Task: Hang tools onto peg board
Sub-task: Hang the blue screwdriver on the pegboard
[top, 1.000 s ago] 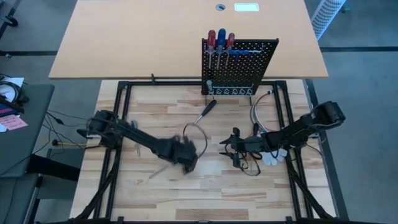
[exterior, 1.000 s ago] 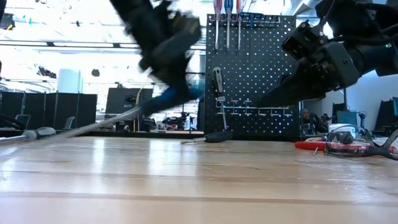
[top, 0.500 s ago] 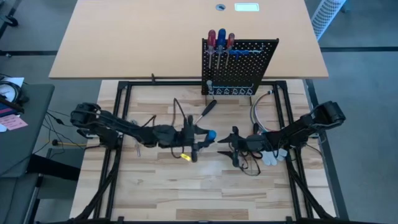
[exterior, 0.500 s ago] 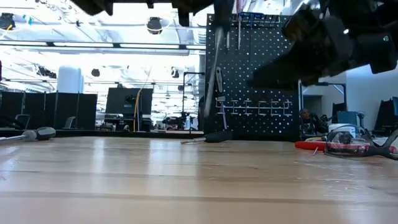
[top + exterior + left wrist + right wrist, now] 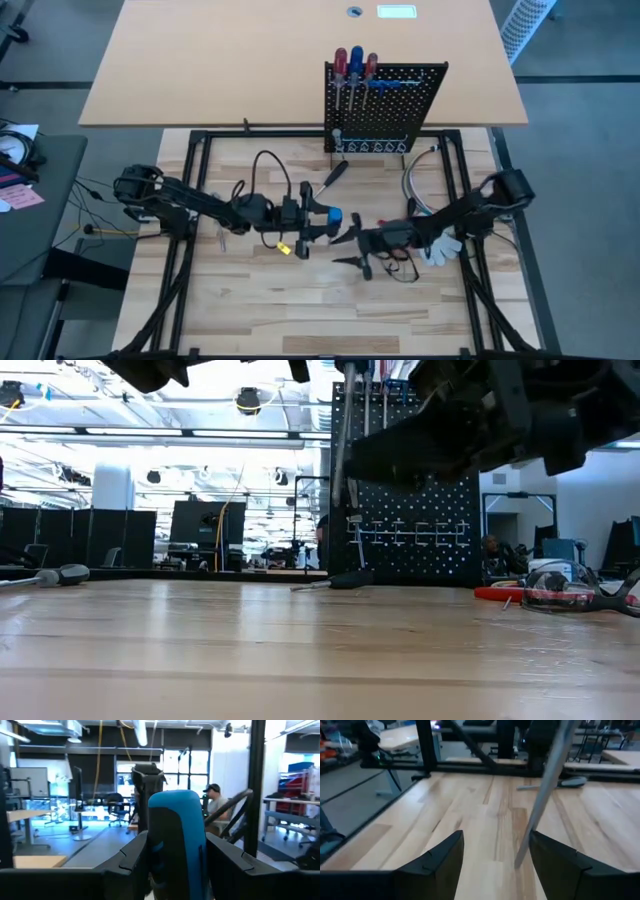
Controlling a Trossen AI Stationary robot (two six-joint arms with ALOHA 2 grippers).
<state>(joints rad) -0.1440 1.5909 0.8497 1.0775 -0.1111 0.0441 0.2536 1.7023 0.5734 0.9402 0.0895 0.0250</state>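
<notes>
My left gripper [image 5: 320, 221] is shut on a blue-handled screwdriver [image 5: 176, 835] above the table's middle. The handle stands up and the steel shaft [image 5: 340, 450] hangs down. My right gripper [image 5: 353, 246] stands open just right of it, pointing at the shaft [image 5: 544, 795], which is in front of its fingers and apart from them. The black peg board [image 5: 385, 105] stands upright at the far edge with three screwdrivers [image 5: 355, 62] hanging along its top. A black-handled screwdriver [image 5: 332, 178] lies on the table before it. My left gripper pinches the blue handle's two sides [image 5: 159, 851] between its two fingers. The fingers come about level from the table's left and lie across the tool. The screwdriver is lifted clear and near upright, handle end up, with its tip [image 5: 517, 865] above the wood.
A grey-handled screwdriver [image 5: 60, 573] lies toward the left. Red pliers [image 5: 500, 593], a white glove [image 5: 440, 250] and looped cables [image 5: 420, 185] lie on the right under my right arm. A person sits in the room beyond the table.
My left gripper has risen and swung from pointing down to about level, shifting a little toward the far right. The blue-handled screwdriver has gone from a low slant near the table to hanging upright, clear of it. My right gripper has moved toward the table's left, nearer the shaft.
</notes>
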